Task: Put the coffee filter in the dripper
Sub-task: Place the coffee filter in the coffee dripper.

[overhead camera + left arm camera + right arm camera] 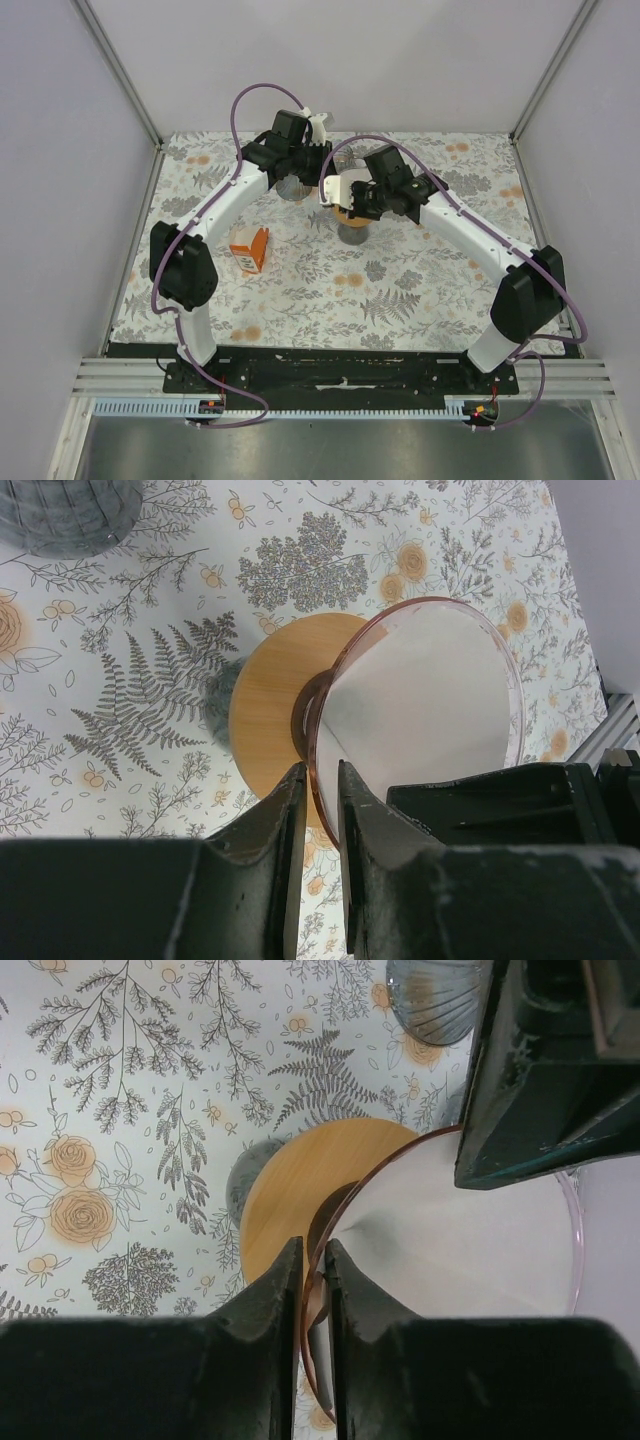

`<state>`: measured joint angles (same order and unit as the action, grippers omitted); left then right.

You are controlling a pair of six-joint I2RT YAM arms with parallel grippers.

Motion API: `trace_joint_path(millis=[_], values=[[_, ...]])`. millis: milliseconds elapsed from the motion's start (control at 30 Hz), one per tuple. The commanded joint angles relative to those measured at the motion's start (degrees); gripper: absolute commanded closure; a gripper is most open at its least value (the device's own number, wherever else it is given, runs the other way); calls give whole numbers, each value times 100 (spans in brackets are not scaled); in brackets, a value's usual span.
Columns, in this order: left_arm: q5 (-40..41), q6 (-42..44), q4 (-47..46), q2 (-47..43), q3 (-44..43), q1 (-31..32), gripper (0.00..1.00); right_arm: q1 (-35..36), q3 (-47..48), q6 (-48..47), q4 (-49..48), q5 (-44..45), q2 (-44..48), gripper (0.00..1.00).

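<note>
The dripper is a round orange disc (265,705) with a dark centre hole under a clear pinkish cone (510,680). It sits tilted near the table's middle (345,213). The white coffee filter (420,705) lies inside the cone and also shows in the right wrist view (470,1240). My left gripper (320,770) is shut across the cone's rim, one finger outside and one on the filter. My right gripper (313,1245) is shut on the rim (322,1260) from the other side. In the top view both grippers meet over the dripper, the left (322,178) and the right (352,198).
A dark grey ribbed cone (60,515) stands close behind the dripper and shows in the top view (295,188). An orange-and-white paper packet (250,250) lies to the left. A grey round shape (352,236) shows under the dripper's near edge. Walls enclose the flowered table (400,290).
</note>
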<state>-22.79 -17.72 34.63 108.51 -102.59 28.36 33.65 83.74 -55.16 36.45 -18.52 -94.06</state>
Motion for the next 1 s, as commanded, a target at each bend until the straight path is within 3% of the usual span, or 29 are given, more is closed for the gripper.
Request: trace_joint_path(millis=[0, 100, 167, 233, 333, 467, 633, 700, 767, 867, 967], values=[[-50, 110, 35, 39, -253, 21, 75, 28, -51, -30, -173, 51, 169, 82], [-33, 119, 52, 65, -262, 12, 75, 36, -95, -92, -173, 42, 204, 86], [-33, 110, 61, 74, -262, 12, 75, 36, -86, -109, -182, 59, 169, 82], [-42, 119, 52, 91, -262, 20, 76, 36, -51, -101, -182, 103, 90, 56], [-51, 119, 52, 92, -279, 12, 76, 36, 19, -101, -182, 103, -24, 45], [-51, 119, 70, 127, -306, 12, 75, 28, 159, -65, -182, 139, -156, 48], [-59, 110, 79, 153, -323, 12, 76, 45, 160, -92, -147, 95, -192, 84], [-59, 110, 105, 179, -358, 12, 76, 45, 134, -136, -94, 77, -157, 91], [-68, 128, 114, 197, -385, 12, 76, 45, 107, -153, -76, 77, -130, 92], [-129, 198, 201, 232, -507, 12, 74, 45, 72, -136, -85, 103, -112, 78], [-130, 347, 360, 241, -762, 12, 63, 45, 11, -118, -76, 112, -51, 67]])
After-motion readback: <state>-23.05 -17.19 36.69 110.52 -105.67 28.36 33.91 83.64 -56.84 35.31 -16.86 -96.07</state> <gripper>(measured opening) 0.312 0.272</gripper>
